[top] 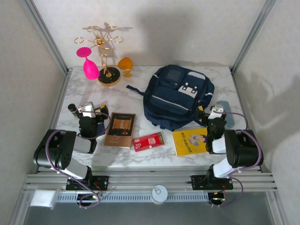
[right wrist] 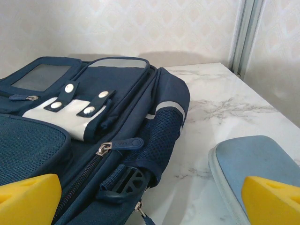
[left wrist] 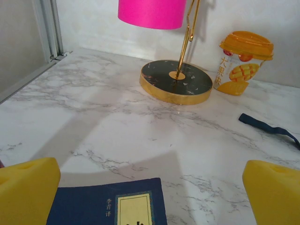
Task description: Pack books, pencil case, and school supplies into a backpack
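Navy backpack (top: pixel 178 96) lying flat, brown book (top: pixel 120 130), yellow book (top: pixel 190 141), red box (top: pixel 148 141) nearby

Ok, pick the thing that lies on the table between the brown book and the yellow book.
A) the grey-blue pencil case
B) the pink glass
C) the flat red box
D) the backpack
C: in the top view the red box lies flat on the marble, with the brown book on one side of it and the yellow book on the other.
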Controlling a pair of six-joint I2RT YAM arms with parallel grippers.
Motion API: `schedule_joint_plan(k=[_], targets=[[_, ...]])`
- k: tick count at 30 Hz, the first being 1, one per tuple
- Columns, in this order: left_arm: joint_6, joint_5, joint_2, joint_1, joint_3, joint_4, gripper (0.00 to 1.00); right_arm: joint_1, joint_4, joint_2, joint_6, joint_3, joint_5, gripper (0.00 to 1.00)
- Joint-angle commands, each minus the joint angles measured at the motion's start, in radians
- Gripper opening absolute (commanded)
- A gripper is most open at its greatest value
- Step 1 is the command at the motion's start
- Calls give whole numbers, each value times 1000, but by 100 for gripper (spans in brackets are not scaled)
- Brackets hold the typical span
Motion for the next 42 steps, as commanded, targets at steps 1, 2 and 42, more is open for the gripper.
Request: schedule_joint_plan(k=[1,2,42], targets=[[-1,7,7,8,-2,33,100,-3,23,12,-11,14,-20,99],[-1,7,7,8,-3,33,99,-5,23,12,-11,14,-19,99],[-14,65,-188,6,89,-309,99,-5,-550,-226,106,249,162,99]])
